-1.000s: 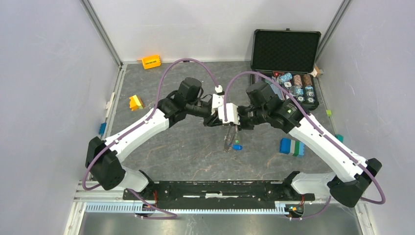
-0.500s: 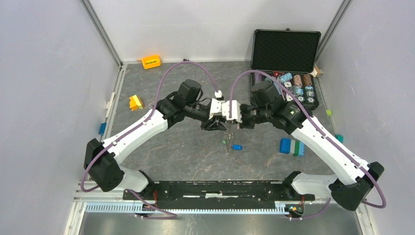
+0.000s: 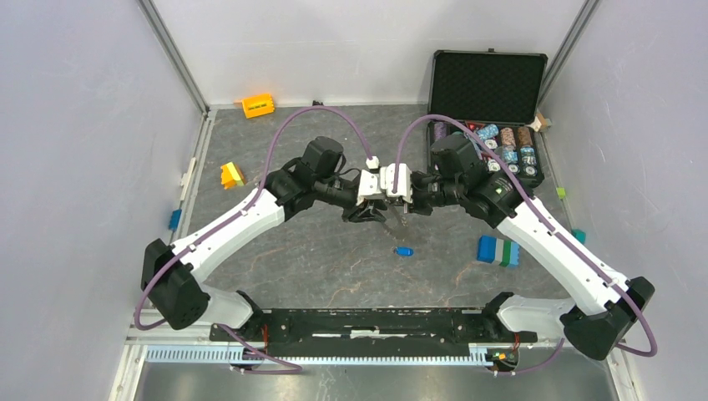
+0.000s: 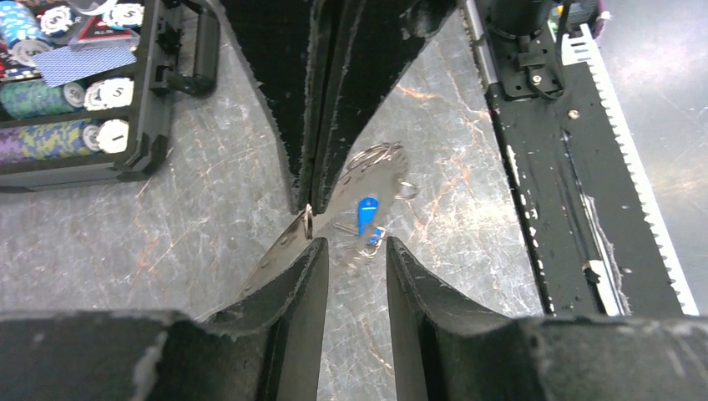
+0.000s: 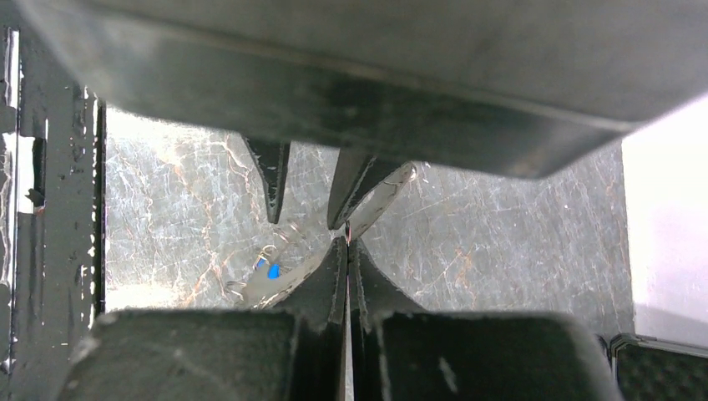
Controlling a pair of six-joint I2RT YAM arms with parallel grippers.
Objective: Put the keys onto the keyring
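Keyring (image 4: 367,171) is pinched at its rim by my closed right gripper (image 5: 346,242) and slants between my half-open left gripper (image 4: 351,246). Blue key (image 3: 403,251) lies below both on open tabletop (image 3: 334,259), far from edges.

Grey stone-look tabletop (image 3: 317,251), pale veins, matt w/ slight sheen. Bare silvery metal keyring (image 4: 284,242), shiny, blurred. Glossy plastic head on blue key (image 4: 366,213). Black matt pads on left pincer (image 4: 356,244), rough frayed edges. Far right, black case (image 3: 488,83), foam-lined lid. Smooth white plastic arm shells (image 3: 242,221).
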